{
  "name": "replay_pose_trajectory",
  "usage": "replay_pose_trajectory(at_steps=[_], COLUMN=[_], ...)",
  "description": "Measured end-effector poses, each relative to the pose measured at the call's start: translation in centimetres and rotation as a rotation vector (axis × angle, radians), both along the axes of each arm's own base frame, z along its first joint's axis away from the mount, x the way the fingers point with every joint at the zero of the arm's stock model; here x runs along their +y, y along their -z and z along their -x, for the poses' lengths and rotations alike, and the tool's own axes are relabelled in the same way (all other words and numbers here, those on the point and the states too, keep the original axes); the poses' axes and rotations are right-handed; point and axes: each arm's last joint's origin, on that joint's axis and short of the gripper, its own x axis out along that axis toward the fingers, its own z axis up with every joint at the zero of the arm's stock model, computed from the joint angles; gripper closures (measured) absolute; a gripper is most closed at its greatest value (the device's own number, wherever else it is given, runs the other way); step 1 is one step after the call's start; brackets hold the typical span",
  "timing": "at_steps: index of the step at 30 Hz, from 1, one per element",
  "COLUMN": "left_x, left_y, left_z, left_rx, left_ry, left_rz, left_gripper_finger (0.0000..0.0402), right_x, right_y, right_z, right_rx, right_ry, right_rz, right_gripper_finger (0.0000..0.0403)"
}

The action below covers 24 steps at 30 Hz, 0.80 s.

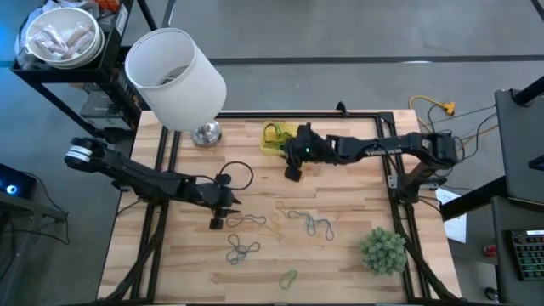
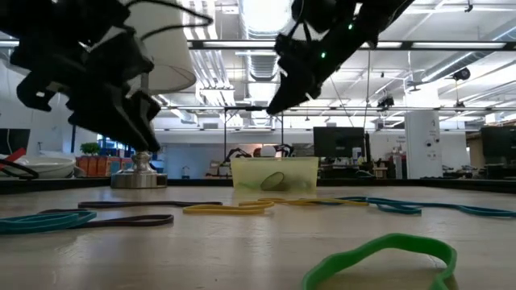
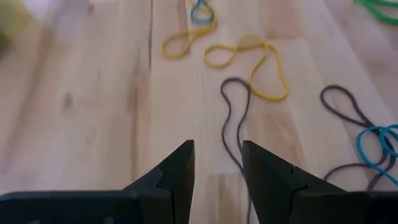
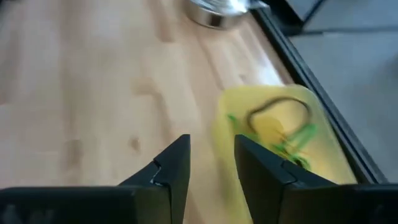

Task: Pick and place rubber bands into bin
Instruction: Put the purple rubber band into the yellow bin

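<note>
My left gripper (image 3: 217, 177) hangs low with its fingers a narrow gap apart and nothing between them; a dark brown band (image 3: 231, 118) lies flat just ahead of the tips, with the other rubber bands (image 1: 280, 228) scattered beyond. These loops look light, limp and thin, so I judge pinching 1 strand against the wood works best. My right gripper (image 4: 211, 165) hovers beside the bin (image 4: 273, 130), fingers slightly apart and empty; several bands lie inside.
</note>
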Motion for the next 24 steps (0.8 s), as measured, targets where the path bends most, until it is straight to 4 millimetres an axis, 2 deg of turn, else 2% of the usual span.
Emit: replay_pose_trajectory(at_steps=[4,8,14,18,24], left_x=[-0.2,-0.3,-0.4,-0.5,-0.6], left_y=[1.4,2.7,3.6,3.7,3.7], left_z=[-0.3,-0.6,-1.0,-1.2,-1.2], left_rx=[0.076,0.149,0.204,0.215,0.221], left_ry=[-0.028,-0.057,-0.070,-0.078,-0.093], left_rz=[0.051,0.090,0.126,0.149,0.186], left_gripper_finger=[0.0283,0.0283,0.0283,0.0283,0.0283], right_x=[2.7,5.6,9.2,10.5,11.4], right_y=[-0.5,0.0,0.7,0.8,0.8], right_z=[-0.1,0.1,0.6,0.8,0.9], right_rx=[0.006,0.055,0.095,0.098,0.089], right_ry=[-0.094,-0.178,-0.275,-0.311,-0.308], right_rz=[0.020,0.016,0.021,0.019,-0.010], right_gripper_finger=[0.0291,0.0297,0.0305,0.0310,0.0319])
